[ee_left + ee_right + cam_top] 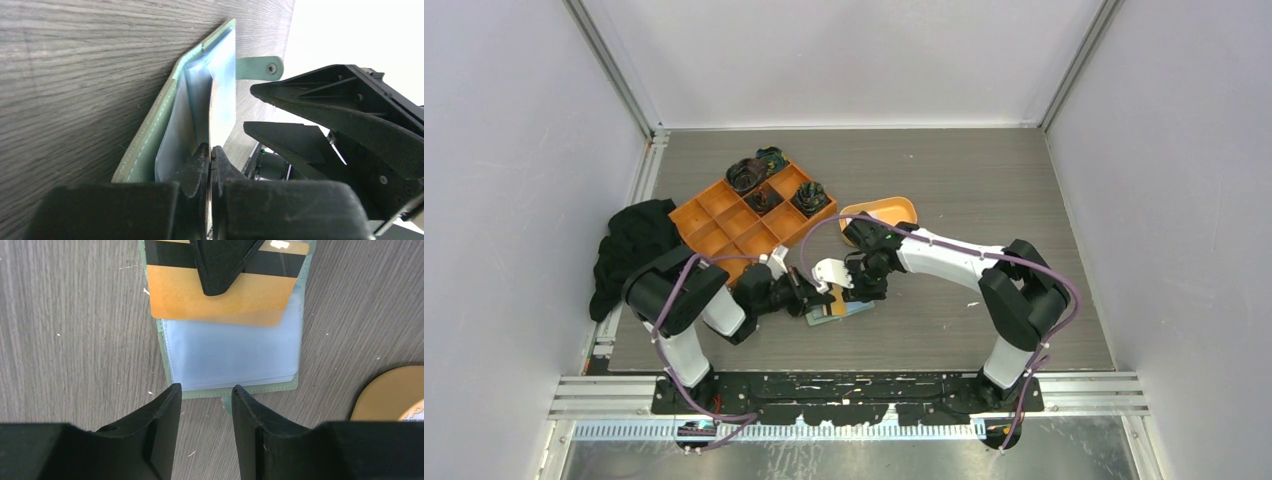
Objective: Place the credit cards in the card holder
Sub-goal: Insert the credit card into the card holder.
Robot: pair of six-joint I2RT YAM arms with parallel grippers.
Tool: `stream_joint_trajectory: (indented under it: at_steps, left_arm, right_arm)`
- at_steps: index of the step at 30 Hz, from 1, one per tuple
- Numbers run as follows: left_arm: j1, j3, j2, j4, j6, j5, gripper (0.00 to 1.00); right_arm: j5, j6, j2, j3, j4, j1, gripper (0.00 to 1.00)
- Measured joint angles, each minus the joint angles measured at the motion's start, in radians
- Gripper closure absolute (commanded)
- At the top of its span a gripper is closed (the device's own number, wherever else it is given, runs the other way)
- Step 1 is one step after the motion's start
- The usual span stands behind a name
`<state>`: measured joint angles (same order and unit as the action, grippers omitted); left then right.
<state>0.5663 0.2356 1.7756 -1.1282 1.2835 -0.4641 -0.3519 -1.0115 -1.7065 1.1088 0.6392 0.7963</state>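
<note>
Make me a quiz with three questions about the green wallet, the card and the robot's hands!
1. Where is the card holder?
A. In the orange tray
B. Lying open on the table
C. In the orange dish

2. What colour is the credit card over it?
A. Gold with a black stripe
B. All blue
C. Red with green spots

3. What is the left gripper doing?
A. Hanging wide open
B. Pinching the card
C. Holding the black cloth

Answers:
1 B: the right wrist view shows it spread flat on the grey wood table.
2 A: the same view shows a gold face crossed by a dark band.
3 B: in the left wrist view its fingers are shut on the thin card edge.
</note>
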Motion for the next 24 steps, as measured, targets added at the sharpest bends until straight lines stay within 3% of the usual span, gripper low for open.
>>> stream_joint_trajectory:
  at_steps: [7,18,24]
  left_arm:
    - [0.021,0.0,0.051,-0.068,0.0,0.045,1.0]
    - [0.03,-0.034,0.18,-0.316,0.017,0.079,1.0]
    - [0.035,-0.054,0.195,-0.342,0.053,0.096,1.0]
  right_arm:
    - [0.048,0.0,-0.031,-0.008,-0.039,0.007,0.56]
    - [0.085,-0.008,-0.052,-0.006,-0.039,0.021,0.64]
    - [0.09,-0.015,-0.055,-0.002,-0.031,0.027,0.64]
